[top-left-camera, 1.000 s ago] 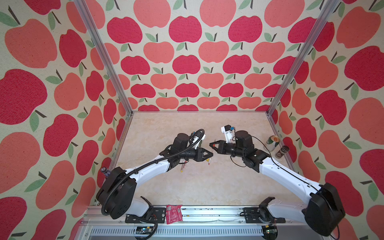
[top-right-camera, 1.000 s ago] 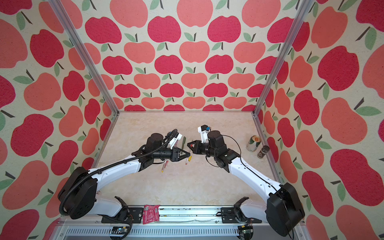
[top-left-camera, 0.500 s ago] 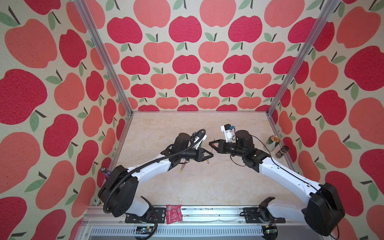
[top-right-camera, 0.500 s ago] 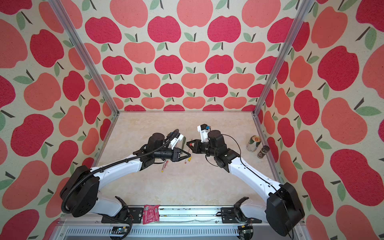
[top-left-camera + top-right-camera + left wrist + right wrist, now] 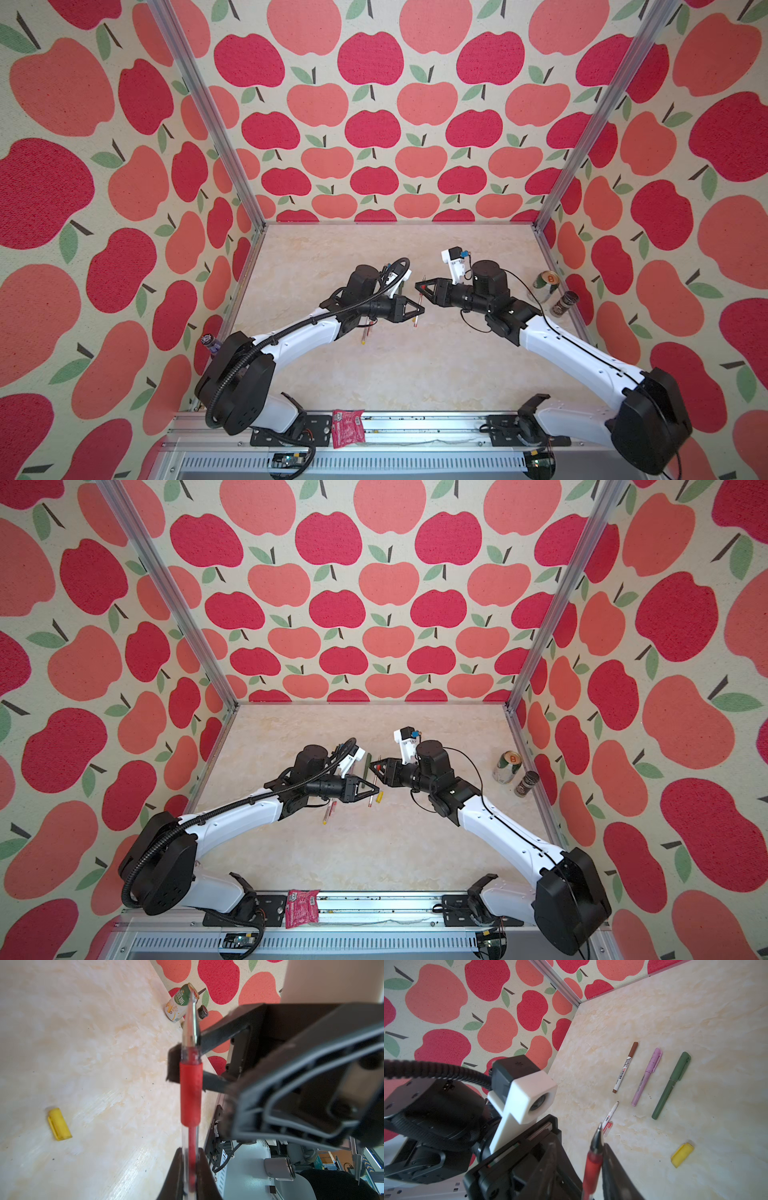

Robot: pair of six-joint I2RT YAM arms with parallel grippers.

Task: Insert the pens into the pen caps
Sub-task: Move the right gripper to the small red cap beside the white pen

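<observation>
My left gripper (image 5: 189, 1153) clenched the clear-barrelled red pen (image 5: 190, 1093) below its matte sleeve; my right gripper (image 5: 579, 1144) gaped loose, pen's tail unseen.

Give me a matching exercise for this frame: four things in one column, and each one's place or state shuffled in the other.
Things:
1. red pen
2. yellow cap
3. dark green pen
4. can

Places or states:
A. lying on the table with its cap on
B. near the right wall, next to a dark jar
C. clamped in the left gripper
D. lying loose on the table, on no pen

Pairs: 1-C, 2-D, 3-A, 4-B
</observation>
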